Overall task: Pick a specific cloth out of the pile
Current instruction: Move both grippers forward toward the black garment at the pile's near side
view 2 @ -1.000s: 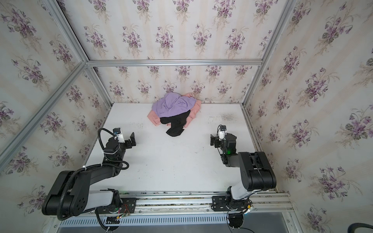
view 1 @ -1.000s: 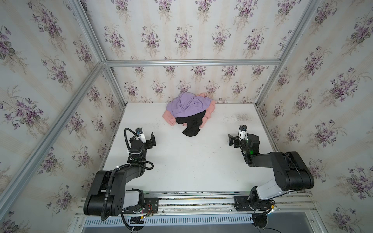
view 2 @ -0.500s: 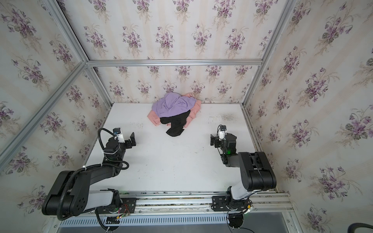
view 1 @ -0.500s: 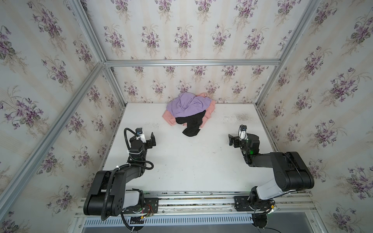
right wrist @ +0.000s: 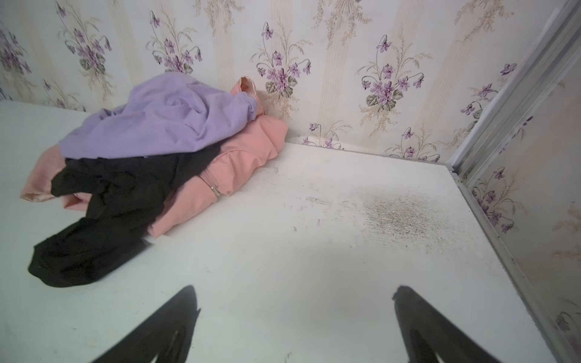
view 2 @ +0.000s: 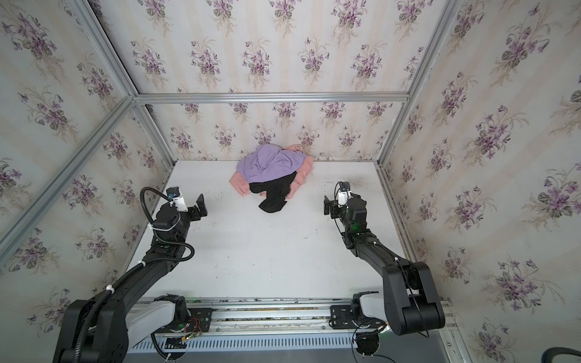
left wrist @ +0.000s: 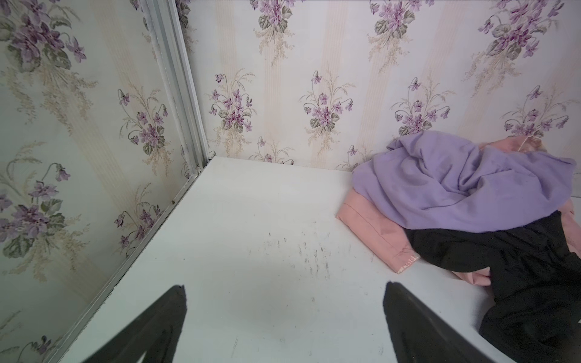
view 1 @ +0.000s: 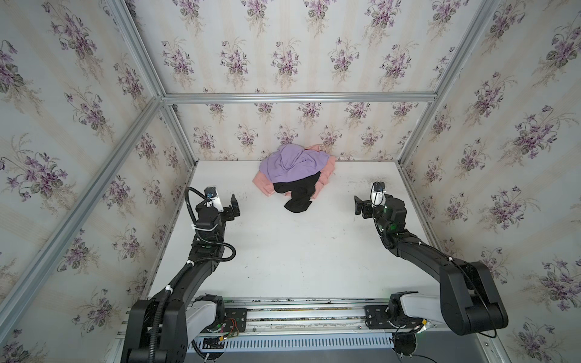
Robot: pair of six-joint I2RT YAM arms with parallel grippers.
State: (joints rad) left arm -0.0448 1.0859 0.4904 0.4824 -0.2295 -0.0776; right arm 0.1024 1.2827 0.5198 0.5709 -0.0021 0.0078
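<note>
While the left gripper (left wrist: 284,286) and right gripper (right wrist: 294,287) hang empty, jaws wide apart, the cloth (view 1: 298,195) trails forward from the pile (view 1: 289,163), roughly midway between them.

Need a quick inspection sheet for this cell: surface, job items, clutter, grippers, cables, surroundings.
Surface: white table, scuffed; dark speckled patch near the far corner on the right arm's side.
Job's things: pile against the back wall; black cloth lies under the lavender cloth and over the salmon-pink cloth, one end spilling onto the table.
Clutter: nothing seen.
Grippers: left gripper and right gripper open, empty, clear of the pile.
Cables: black hose looped on the left arm; loose wires at the base rail.
Surroundings: floral wallpaper, aluminium frame.
</note>
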